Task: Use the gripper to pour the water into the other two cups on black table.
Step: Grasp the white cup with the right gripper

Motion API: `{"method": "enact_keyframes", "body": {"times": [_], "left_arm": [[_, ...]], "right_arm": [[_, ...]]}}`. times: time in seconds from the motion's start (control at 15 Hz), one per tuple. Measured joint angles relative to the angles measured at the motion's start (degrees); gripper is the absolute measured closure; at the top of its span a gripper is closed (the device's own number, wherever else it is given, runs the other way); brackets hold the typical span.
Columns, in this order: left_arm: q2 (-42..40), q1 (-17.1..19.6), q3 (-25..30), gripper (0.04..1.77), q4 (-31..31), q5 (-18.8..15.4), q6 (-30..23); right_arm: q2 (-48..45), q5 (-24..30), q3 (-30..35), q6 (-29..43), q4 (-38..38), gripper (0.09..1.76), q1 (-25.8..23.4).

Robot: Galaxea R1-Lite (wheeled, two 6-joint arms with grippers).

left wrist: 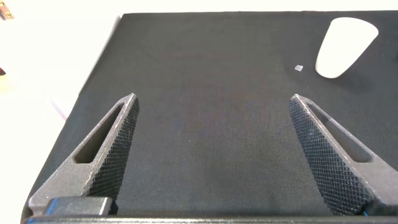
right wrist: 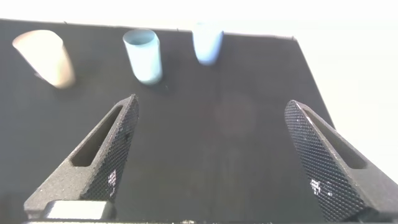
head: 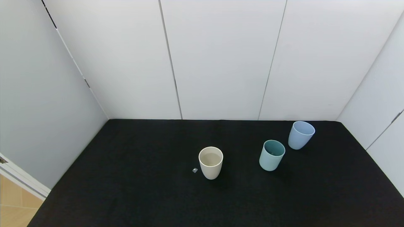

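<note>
I see both grippers, left (left wrist: 211, 155) and right (right wrist: 211, 158), hanging over the table (head: 132, 189), jaws released, holding nothing. White cup (head: 210, 162) with water (head: 211, 158) centre; teal cup (head: 271, 155) and blue cup (head: 300, 135) toward two o'clock.

Even, bright overhead light fills the head view, and the white wall panels (head: 221, 60) glow softly without hot spots. The black bench (head: 142, 189) soaks it all up, matte, no glare. Short, faint shadows sit under the cream cup (head: 210, 162), the teal cup (head: 271, 155) and the blue cup (head: 300, 135), falling toward the near right. Straight panel seams lean outward at the edges, wide-angle stretch. In both wrist views the background beyond the bench blows out to pure white, the cups look washed and soft, while the pincer fingers (left wrist: 109, 155) stay crisp up close.
</note>
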Motion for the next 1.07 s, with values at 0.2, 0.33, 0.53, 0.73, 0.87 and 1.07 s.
{"method": "enact_keyframes", "body": {"times": [0.2,0.33,0.53,0.73,0.87,1.07], "left_arm": [[0.0,0.0,0.0,0.09,0.0,0.0,0.0],[0.0,0.0,0.0,0.09,0.0,0.0,0.0],[0.0,0.0,0.0,0.09,0.0,0.0,0.0],[0.0,0.0,0.0,0.09,0.0,0.0,0.0],[0.0,0.0,0.0,0.09,0.0,0.0,0.0],[0.0,0.0,0.0,0.09,0.0,0.0,0.0]], "right_arm": [[7.2,3.3,-9.4,0.0,2.3,0.14,0.1],[14.4,7.3,-14.4,-0.2,2.5,0.14,0.6],[26.1,14.0,-20.7,-1.3,2.4,0.14,1.1],[38.0,18.7,-25.3,-4.4,1.2,0.14,2.4],[45.0,19.3,-26.4,-6.4,-1.9,0.14,5.9],[54.6,15.8,-26.9,-7.1,-8.2,0.14,12.9]]}}
